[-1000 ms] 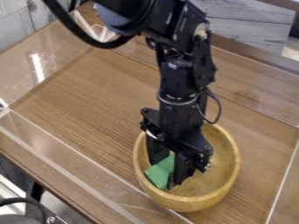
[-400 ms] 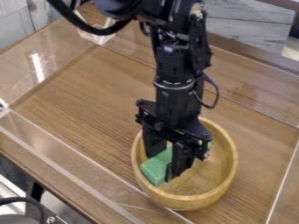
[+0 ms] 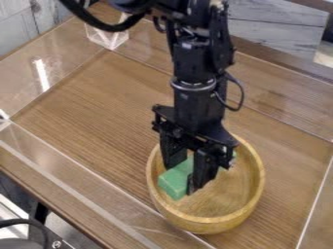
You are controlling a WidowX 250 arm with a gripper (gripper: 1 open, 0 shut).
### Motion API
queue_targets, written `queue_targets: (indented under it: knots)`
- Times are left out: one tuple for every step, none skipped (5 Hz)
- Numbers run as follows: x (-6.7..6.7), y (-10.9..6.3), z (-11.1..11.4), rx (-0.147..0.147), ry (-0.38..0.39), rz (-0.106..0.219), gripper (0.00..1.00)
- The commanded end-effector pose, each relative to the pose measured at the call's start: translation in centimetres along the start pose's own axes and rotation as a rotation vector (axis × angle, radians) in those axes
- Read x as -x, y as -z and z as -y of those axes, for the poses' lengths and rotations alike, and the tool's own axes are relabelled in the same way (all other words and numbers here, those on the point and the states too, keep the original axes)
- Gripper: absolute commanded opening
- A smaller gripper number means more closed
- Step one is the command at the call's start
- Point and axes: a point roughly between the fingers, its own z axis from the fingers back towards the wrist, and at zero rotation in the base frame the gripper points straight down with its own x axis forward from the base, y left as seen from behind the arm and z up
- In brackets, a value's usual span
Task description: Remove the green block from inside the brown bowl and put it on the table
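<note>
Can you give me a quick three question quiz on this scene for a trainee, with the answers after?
1. True or false: the green block is lying flat on the table, outside the brown bowl.
2. What is the end effector closed on?
A. the bowl's rim
B. the green block
C. nothing
3. Fill in: the end effector reaches into the bowl from ____.

Key
1. False. The block is inside the bowl's rim, in the end effector's grip.
2. B.
3. Above; the arm comes almost straight down into the bowl.
</note>
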Motion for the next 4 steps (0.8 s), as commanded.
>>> queue_targets:
  knots:
    - [-1.1, -2.0, 0.0, 0.003, 0.012, 0.082, 0.00]
    - [-1.4, -2.3, 0.0, 0.010, 0.010, 0.090, 0.00]
    - [-1.2, -3.0, -0.4, 0.015, 0.007, 0.112, 0.00]
    - [-1.0, -4.1, -0.9, 0.021, 0.001, 0.139, 0.00]
